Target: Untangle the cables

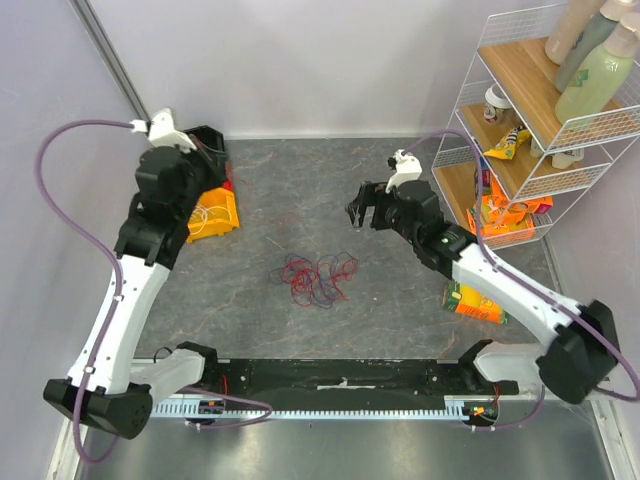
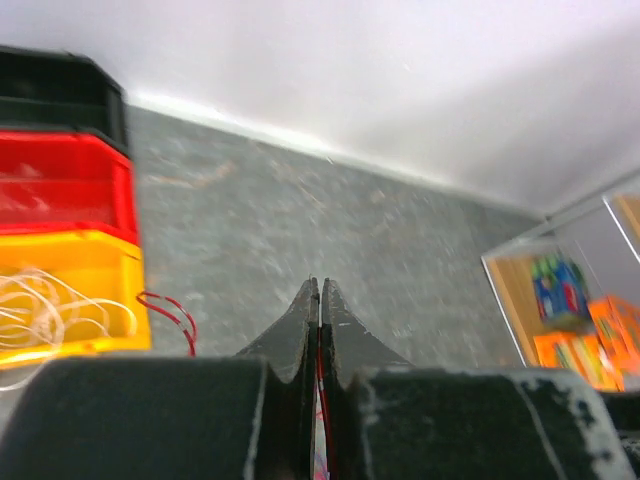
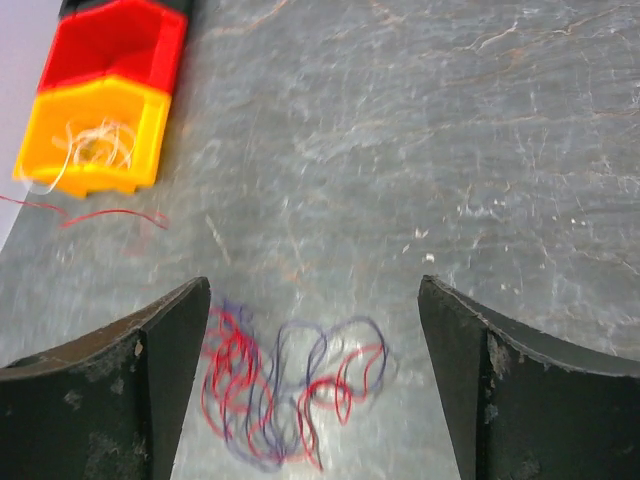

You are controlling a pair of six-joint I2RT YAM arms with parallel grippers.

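A tangle of red and dark purple-blue cables (image 1: 318,278) lies on the grey table's middle. In the right wrist view the tangle (image 3: 290,390) lies below and between the open fingers. My right gripper (image 1: 365,212) is open and empty, raised to the far right of the tangle. My left gripper (image 2: 320,285) is shut on a thin red cable running between its jaws, beside the stacked bins at the far left. A red strand (image 2: 170,312) loops beside the yellow bin (image 2: 70,300), which holds white cables (image 2: 50,310). The red strand also shows in the right wrist view (image 3: 105,213).
Black, red and yellow bins (image 1: 215,195) stand in a row at the far left. A white wire shelf (image 1: 530,130) with bottles and packets stands at the right. A green and orange box (image 1: 475,300) lies by its foot. Walls close the back and left.
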